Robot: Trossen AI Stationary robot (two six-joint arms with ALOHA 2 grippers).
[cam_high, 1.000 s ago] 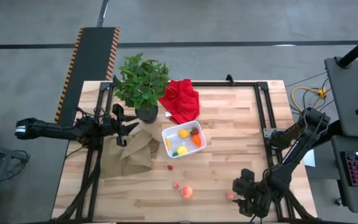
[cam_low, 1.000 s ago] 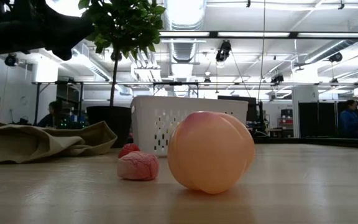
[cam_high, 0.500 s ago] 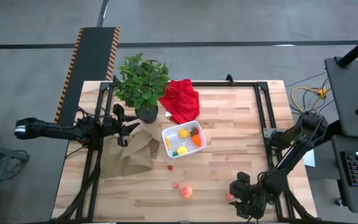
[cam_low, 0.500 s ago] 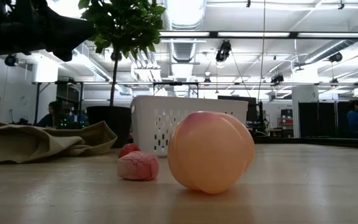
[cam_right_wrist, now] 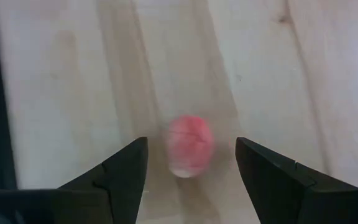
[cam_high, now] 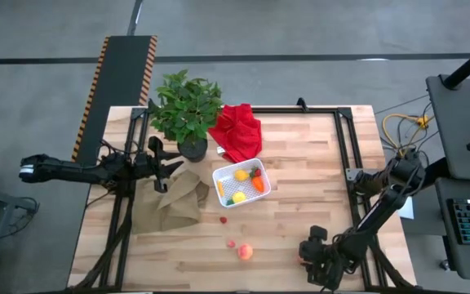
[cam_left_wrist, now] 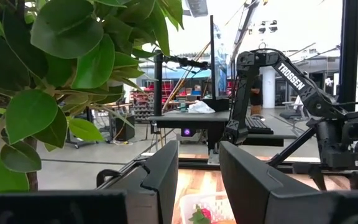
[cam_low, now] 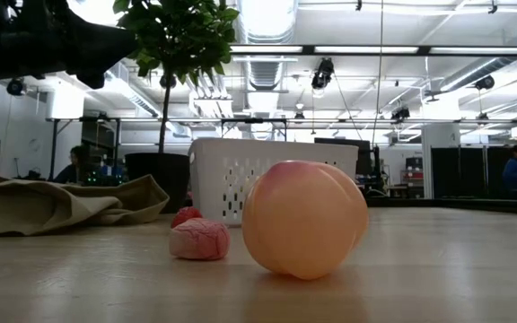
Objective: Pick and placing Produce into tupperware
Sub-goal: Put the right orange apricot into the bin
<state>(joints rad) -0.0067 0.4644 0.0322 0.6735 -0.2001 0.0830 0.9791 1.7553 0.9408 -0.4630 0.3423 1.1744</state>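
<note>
The white tupperware [cam_high: 240, 184] sits mid-table with a yellow lemon, an orange carrot and other produce inside; it also shows as the tupperware [cam_low: 272, 179] in the low view. A peach [cam_high: 245, 251] and two small red berries [cam_high: 223, 219] lie on the wood near the near edge, the peach [cam_low: 303, 218] large in the low view. My right gripper [cam_right_wrist: 191, 142] is open over the near right part of the table, pointing down, its fingers on either side of a pink-red berry [cam_right_wrist: 189, 152] that rests on the wood. My left gripper [cam_left_wrist: 199, 180] waits open beside the plant.
A potted green plant [cam_high: 188, 110] and a red cloth [cam_high: 237, 131] stand at the far side. A crumpled brown cloth lies left of the tupperware. Black frame rails [cam_high: 345, 147] run along the table's sides. Bare wood lies between peach and right gripper.
My right gripper has come down over the pink-red berry near the near right corner, which it now covers in the high view. The produce and the tupperware have stayed put.
</note>
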